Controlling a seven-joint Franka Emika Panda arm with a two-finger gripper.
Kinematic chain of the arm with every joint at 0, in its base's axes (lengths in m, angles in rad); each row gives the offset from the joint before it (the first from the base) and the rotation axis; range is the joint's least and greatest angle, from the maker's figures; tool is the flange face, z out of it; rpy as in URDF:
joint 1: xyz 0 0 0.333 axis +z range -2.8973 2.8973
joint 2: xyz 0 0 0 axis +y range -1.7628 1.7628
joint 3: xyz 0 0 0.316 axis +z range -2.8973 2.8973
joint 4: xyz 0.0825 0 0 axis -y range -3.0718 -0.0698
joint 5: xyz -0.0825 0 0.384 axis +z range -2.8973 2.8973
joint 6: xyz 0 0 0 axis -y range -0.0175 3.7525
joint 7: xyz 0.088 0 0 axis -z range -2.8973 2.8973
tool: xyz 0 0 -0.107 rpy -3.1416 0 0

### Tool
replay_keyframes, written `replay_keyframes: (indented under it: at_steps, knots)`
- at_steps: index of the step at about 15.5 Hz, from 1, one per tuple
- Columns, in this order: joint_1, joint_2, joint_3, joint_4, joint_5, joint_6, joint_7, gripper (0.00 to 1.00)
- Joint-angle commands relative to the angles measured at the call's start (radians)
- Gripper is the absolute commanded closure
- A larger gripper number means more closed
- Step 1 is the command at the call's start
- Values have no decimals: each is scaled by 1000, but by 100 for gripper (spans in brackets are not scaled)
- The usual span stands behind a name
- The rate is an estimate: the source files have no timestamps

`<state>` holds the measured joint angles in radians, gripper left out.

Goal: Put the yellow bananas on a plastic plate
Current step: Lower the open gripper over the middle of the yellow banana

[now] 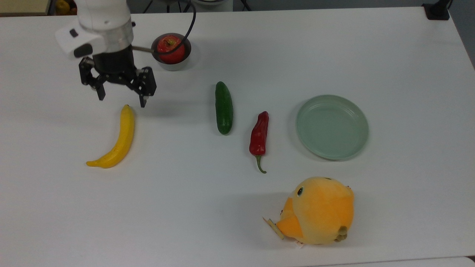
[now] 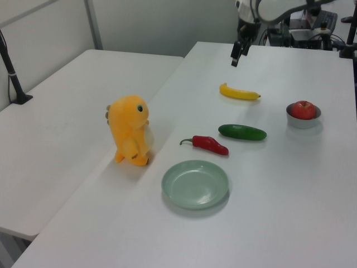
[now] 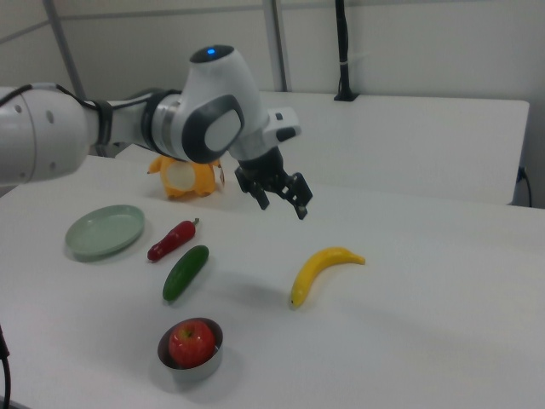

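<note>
Banana [image 1: 118, 140] lies flat on the surface [image 1: 207, 207], on the top view's left, dark tip up near the gripper [image 1: 122, 97], stem end curving down-left. Plate [image 1: 332, 127] is well apart on the top view's right, empty. Cucumber [image 1: 224, 107] and chili [image 1: 259, 135] sit between the two; apple [image 1: 171, 48] in its metal bowl [image 1: 167, 65] is just behind the gripper; plush dinosaur [image 1: 315, 210] is below the plate.

Gripper hangs above the surface, fingers spread wide, nothing held, just past the banana's tip end.

Step in hand, as I read it: approach for the grasp. To do it well: shift toward the banana's middle, not the thin tip, so it doesn't pivot. Jaws should straddle the short width, so line them up across the long axis. Come straight down, close on the thickest part. Lift high enough to clear cucumber and chili on the way to the plate.
</note>
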<state>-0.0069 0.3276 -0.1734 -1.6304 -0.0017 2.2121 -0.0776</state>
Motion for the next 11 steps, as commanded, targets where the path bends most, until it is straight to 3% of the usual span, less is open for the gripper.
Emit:
replay_keyframes:
  at_steps: [1,11]
  knots:
    - [-16,57,-5,3,9,55,-36,0]
    - [-44,209,-1,0,2,184,-79,0]
